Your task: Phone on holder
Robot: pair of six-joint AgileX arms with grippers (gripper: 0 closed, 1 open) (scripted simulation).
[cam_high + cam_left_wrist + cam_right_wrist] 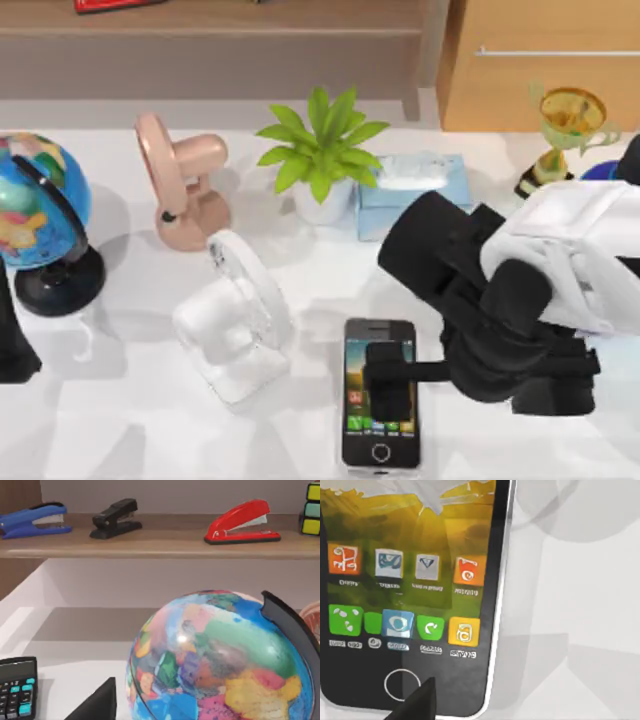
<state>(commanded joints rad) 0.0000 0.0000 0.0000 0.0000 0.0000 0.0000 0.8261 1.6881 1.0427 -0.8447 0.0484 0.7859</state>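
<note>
The right gripper point(390, 385) sits low over the phone point(380, 440), which lies flat on the table point(120, 430). How wide it is cannot be told. The white holder point(235, 320) beside it waits; nothing is lifted yet

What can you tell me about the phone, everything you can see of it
The phone is a small slab with a silver-white rim, black face and round home button. Its lit screen shows a green-yellow picture with rows of orange, blue and green app icons. It lies flat, face up, on the white table near the front edge, right of the white holder. The right gripper hangs directly above its screen; whether it touches is unclear.
</note>
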